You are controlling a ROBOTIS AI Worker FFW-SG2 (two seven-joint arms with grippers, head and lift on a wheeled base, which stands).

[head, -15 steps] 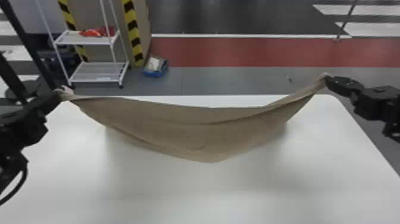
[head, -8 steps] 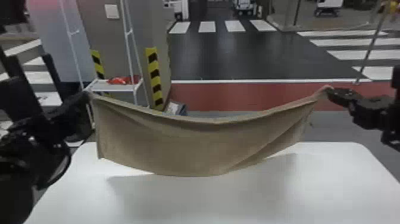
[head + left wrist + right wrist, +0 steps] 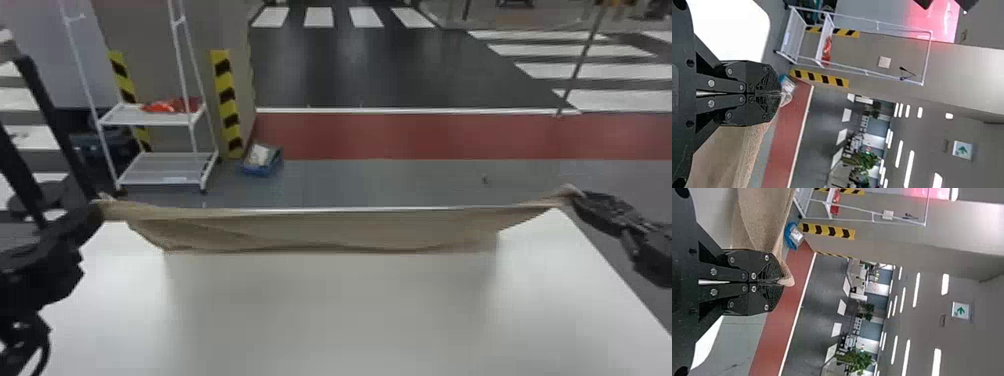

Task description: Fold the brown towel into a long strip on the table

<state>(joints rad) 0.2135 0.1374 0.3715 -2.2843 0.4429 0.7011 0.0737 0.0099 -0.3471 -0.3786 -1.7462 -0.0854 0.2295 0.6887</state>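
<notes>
The brown towel (image 3: 320, 230) is stretched sideways between both grippers across the table's far edge, its lower edge low over the white tabletop; whether it touches there I cannot tell. My left gripper (image 3: 100, 205) holds one upper corner at the far left, and my right gripper (image 3: 575, 195) holds the other at the far right. In the left wrist view the left gripper (image 3: 779, 93) is shut, with towel (image 3: 738, 156) hanging beside it. In the right wrist view the right gripper (image 3: 781, 282) is shut on a corner of the towel (image 3: 764, 219).
The white table (image 3: 330, 320) spreads out in front of the towel. Beyond it on the floor stand a white wheeled rack (image 3: 167, 167) with a red item (image 3: 172, 105) and a small blue bin (image 3: 262, 161). A black stand (image 3: 55, 125) rises at the left.
Both grippers hold the towel throughout. It hung lower at its middle, then rose into a tall upright sheet; now it is a flatter, shallower band near the table's far edge. The head view also shifted.
</notes>
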